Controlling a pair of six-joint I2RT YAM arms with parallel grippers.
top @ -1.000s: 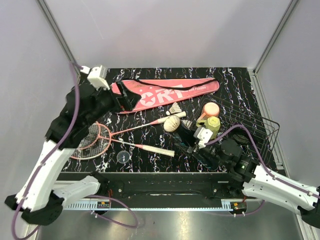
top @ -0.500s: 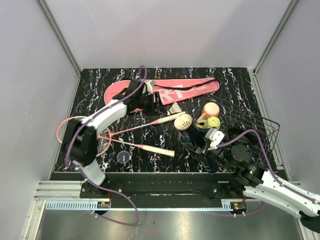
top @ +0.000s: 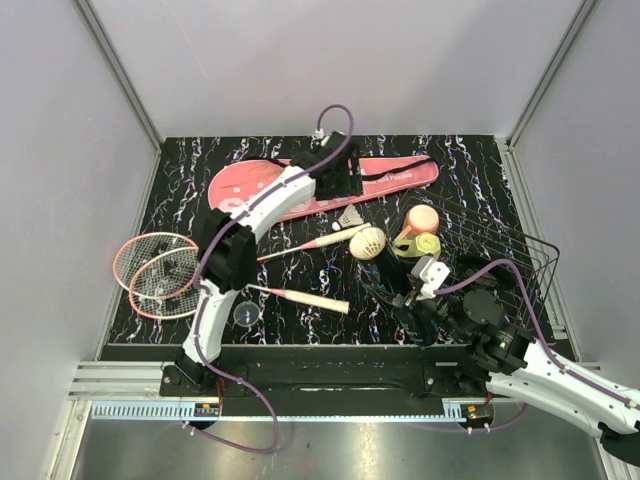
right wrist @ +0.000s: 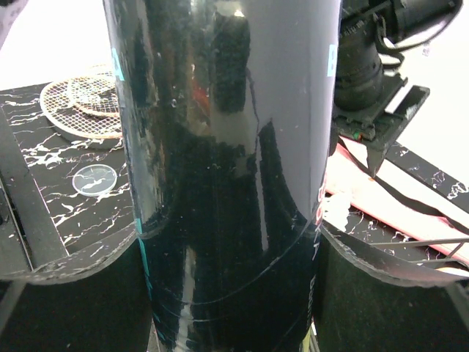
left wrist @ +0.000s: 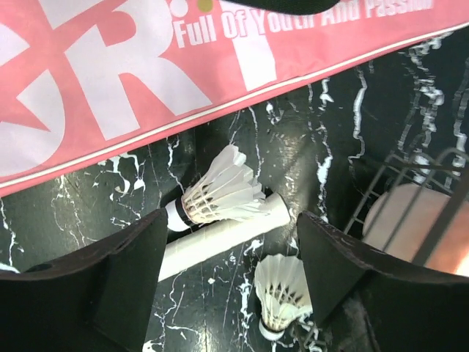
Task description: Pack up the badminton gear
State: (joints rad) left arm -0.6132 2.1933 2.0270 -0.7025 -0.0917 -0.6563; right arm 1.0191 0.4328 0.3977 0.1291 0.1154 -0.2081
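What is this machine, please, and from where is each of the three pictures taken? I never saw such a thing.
These are two robot arms bolted at the near edge of a table, each ending in a two-finger gripper. One picture looks down from above; the other two come from cameras on the wrists.

On the table lie a pink racquet cover, two racquets, shuttlecocks and a wire basket.

The left gripper is open above a shuttlecock that rests on a white racquet handle; a second shuttlecock lies beside it.

The right gripper holds a long black tube, which fills its picture.
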